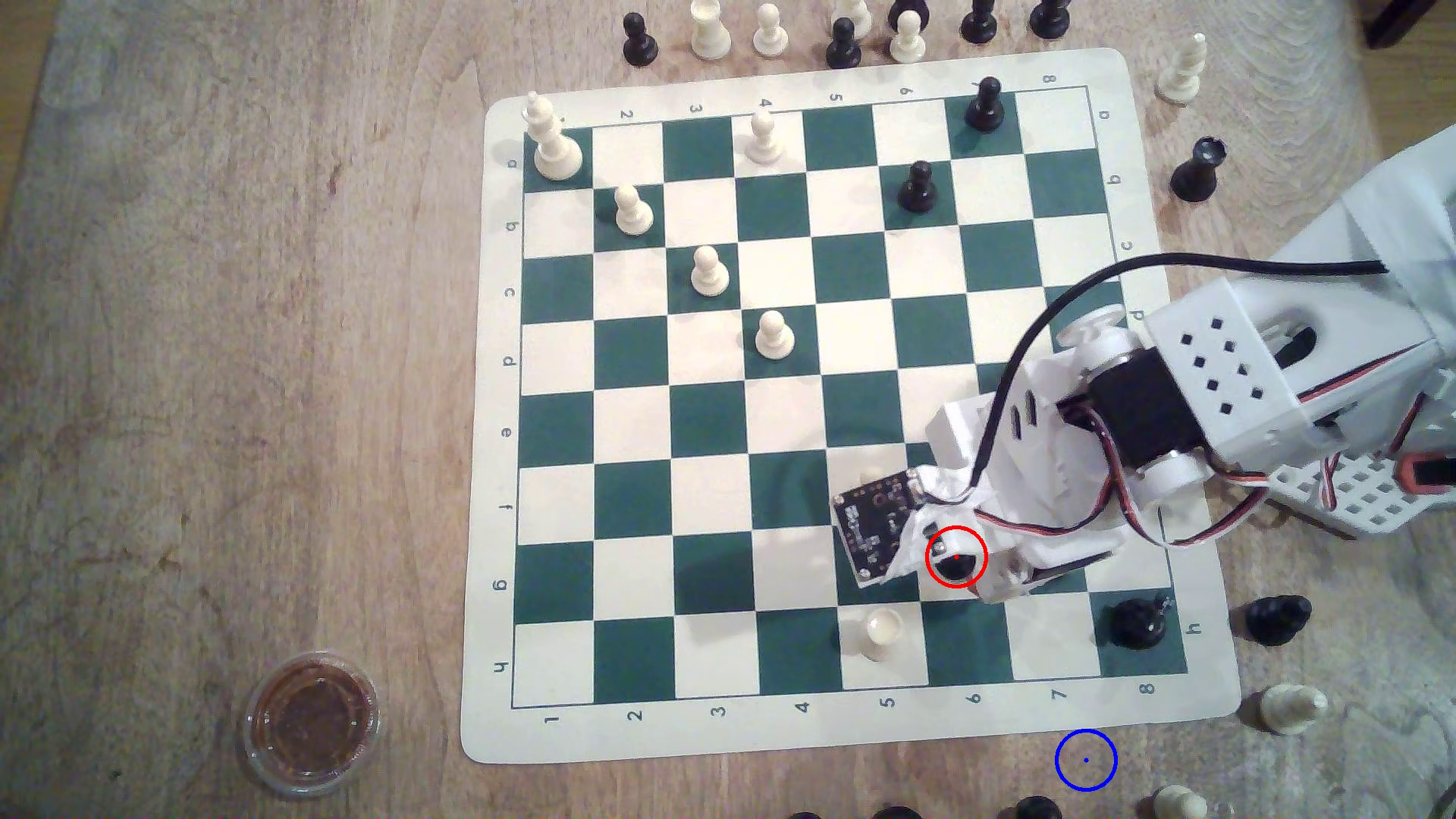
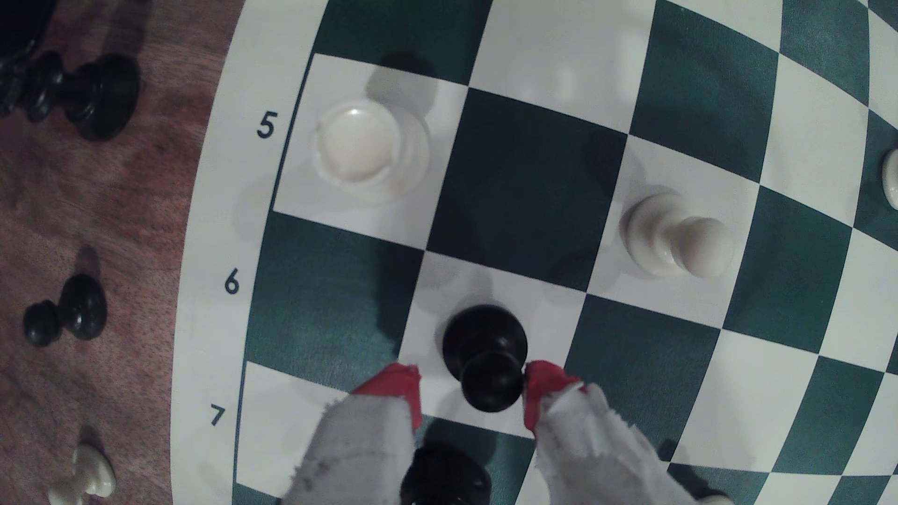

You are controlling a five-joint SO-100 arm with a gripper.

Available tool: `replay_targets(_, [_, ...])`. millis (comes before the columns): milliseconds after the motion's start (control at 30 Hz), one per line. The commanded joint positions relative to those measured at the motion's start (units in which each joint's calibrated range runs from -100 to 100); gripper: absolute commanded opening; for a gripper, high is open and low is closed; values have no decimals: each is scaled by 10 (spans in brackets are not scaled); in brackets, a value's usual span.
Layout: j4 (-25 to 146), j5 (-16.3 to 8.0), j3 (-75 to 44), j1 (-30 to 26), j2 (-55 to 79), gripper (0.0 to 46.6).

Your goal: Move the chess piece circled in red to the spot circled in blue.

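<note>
The chess piece circled in red [image 1: 956, 557] is a small black pawn standing upright on a white square in column 6, near the board's lower edge in the exterior view. In the wrist view this pawn [image 2: 486, 359] stands between my gripper's [image 2: 470, 391] two red-tipped fingers. One fingertip [image 2: 537, 388] touches the pawn's round head. The other fingertip [image 2: 396, 386] is a small gap away, so the gripper is open around it. The spot circled in blue [image 1: 1086, 760] is bare wood just off the board's lower edge, below column 7.
A white piece [image 1: 881, 630] stands one square diagonally from the pawn. A black piece [image 1: 1134, 622] fills the board's corner square. Loose pieces lie near the ring: black [image 1: 1272, 618], white [image 1: 1288, 707], and more at the bottom edge [image 1: 1174, 803]. A lidded cup [image 1: 311, 720] sits on the exterior view's left.
</note>
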Motion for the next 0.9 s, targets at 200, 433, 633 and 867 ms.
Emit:
replay_targets(200, [-14,2,-63,-7,20,97])
replay_targets(433, [-9,2,-63,-6,26,98])
replay_targets(633, [-8,4,-63,-5,26,73])
replay_targets(867, [-4,4,-63,-6,26,3])
